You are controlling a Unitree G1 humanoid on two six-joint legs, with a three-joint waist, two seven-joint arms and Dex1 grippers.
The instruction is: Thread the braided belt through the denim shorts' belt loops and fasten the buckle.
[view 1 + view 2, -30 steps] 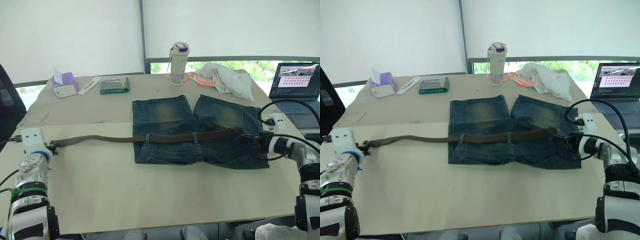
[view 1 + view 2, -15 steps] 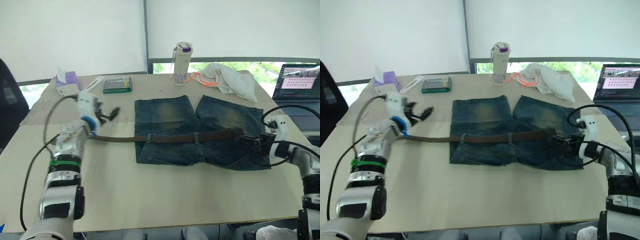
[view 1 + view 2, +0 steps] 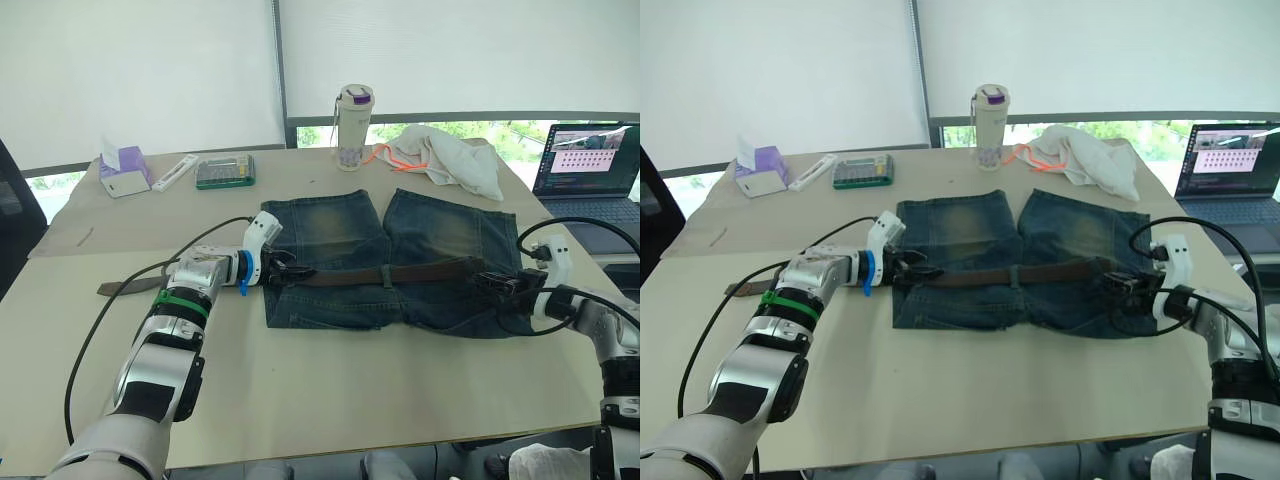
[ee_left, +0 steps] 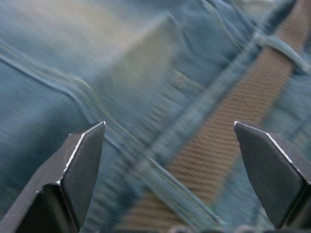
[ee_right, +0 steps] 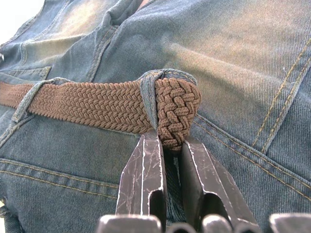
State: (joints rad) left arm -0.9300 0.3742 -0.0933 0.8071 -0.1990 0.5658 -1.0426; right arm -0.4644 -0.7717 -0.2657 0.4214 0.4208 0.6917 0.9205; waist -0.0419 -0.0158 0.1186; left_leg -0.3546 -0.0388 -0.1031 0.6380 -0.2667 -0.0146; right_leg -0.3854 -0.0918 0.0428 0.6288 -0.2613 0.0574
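left pincer (image 3: pixel 290 272): swung from table's left edge to denim shorts (image 3: pixel 400 262) waistband | braided belt (image 3: pixel 420 271) tail released

One denim shorts (image 3: pixel 385 260), one braided belt (image 3: pixel 400 273), one laptop (image 3: pixel 585 175).

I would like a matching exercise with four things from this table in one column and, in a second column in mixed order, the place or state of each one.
Things:
1. left hand
2. right hand
3. laptop
4. bottle

Places or states:
A. standing at the far edge of the table, beyond the denim shorts
B. open over the waistband at the shorts' left side
C. shut on the braided belt at the shorts' right side
D. open at the far right, screen lit

Pairs: 1-B, 2-C, 3-D, 4-A
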